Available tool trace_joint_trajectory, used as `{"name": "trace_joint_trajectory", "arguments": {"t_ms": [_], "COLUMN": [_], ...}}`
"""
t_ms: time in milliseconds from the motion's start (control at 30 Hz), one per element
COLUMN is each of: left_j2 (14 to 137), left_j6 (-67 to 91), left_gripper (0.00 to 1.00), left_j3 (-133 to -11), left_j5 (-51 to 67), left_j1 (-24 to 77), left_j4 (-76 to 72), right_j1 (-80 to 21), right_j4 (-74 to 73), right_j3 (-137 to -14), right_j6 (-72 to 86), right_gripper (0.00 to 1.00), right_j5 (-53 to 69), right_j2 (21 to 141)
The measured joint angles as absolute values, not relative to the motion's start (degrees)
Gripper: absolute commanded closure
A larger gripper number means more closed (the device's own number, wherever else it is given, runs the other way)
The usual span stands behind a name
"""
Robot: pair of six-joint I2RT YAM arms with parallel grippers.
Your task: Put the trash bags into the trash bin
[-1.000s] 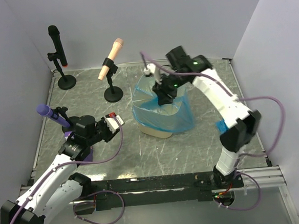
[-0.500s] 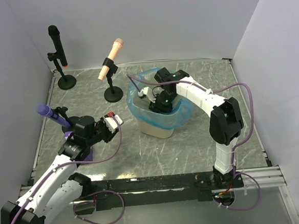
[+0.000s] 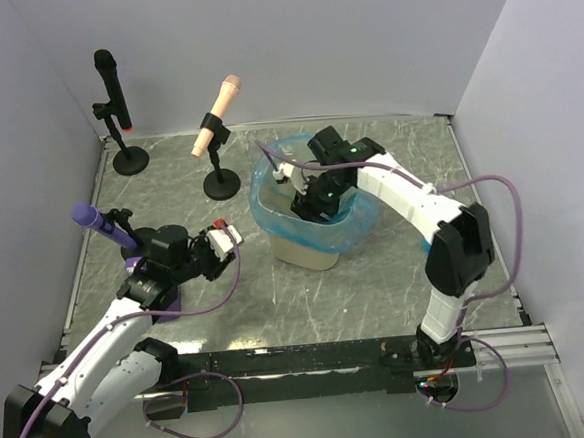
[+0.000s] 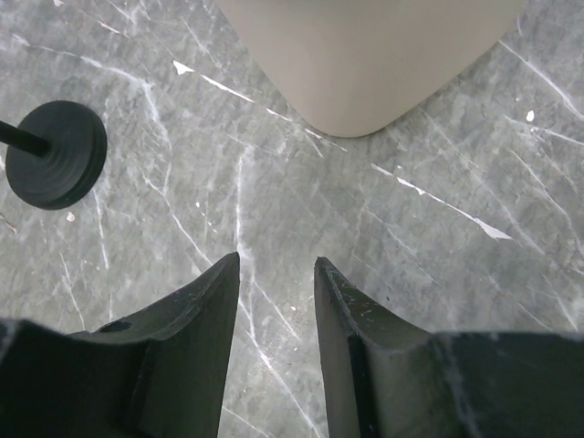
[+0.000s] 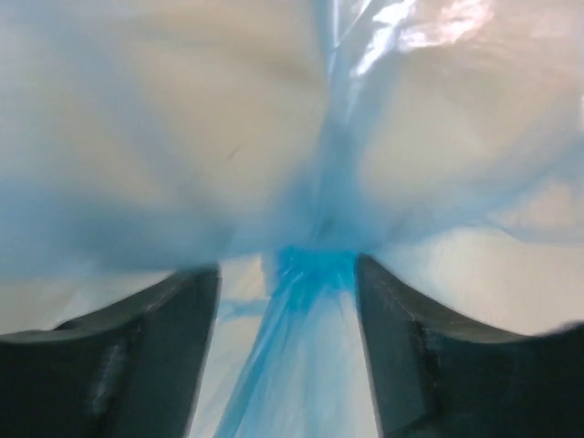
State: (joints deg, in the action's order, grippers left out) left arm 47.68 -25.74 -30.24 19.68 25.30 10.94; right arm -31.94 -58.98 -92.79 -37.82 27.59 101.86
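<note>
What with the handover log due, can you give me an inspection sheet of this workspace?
Surface: grey marbled table, white flecks, no spill seen.
Job's things: trash bin upright mid-table; blue trash bag draped over its rim and hanging inside.
Clutter: black microphone, peach microphone, purple microphone, all on stands.
Grippers: left gripper open, empty, above bare table; right gripper inside the bin, bag bunched between its fingers, grip unclear.
Cables: purple cables loop off both arms.
Surroundings: plain walls on three sides; a purple item and a blue item also on the table.

Trash bin [image 3: 305, 254]: plain cream-beige. Trash bag [image 3: 325, 235]: translucent blue. Table [image 3: 377, 293]: grey marble pattern with white veins. Black microphone [image 3: 107, 73], peach microphone [image 3: 225, 95] and purple microphone [image 3: 94, 219] have black stands.
</note>
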Motion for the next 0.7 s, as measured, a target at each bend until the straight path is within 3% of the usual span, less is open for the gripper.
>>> {"name": "trace_joint_trajectory", "arguments": {"t_ms": [200, 367, 467, 600, 700], "left_j2": [47.9, 51.5, 55.9, 63.4, 68.1], "left_j6": [-24.7, -21.7, -19.9, -16.6, -14.0], "left_gripper": [0.50, 0.48, 0.48, 0.31, 0.01], "left_j3": [-34.2, -46.9, -55.1, -65.7, -71.4], "left_j5": [19.6, 20.1, 20.8, 20.5, 17.3], "left_j1": [25.3, 25.3, 25.3, 25.3, 24.9], "left_j4": [12.0, 11.2, 9.9, 7.8, 5.7], "right_j1": [-32.0, -32.0, -32.1, -32.3, -31.4], "right_j4": [-59.7, -57.3, -53.7, -48.8, -43.5], "right_j3": [-94.8, -96.4, -96.5, -100.2, -102.0], "right_j6": [-34.2, -29.1, -23.4, -14.9, -12.7], "right_gripper": [0.22, 0.05, 0.03, 0.01, 0.01], "right_j5": [27.6, 25.5, 19.2, 0.9, -10.8], "right_j2": [92.1, 83.4, 79.9, 79.9, 81.2]}}
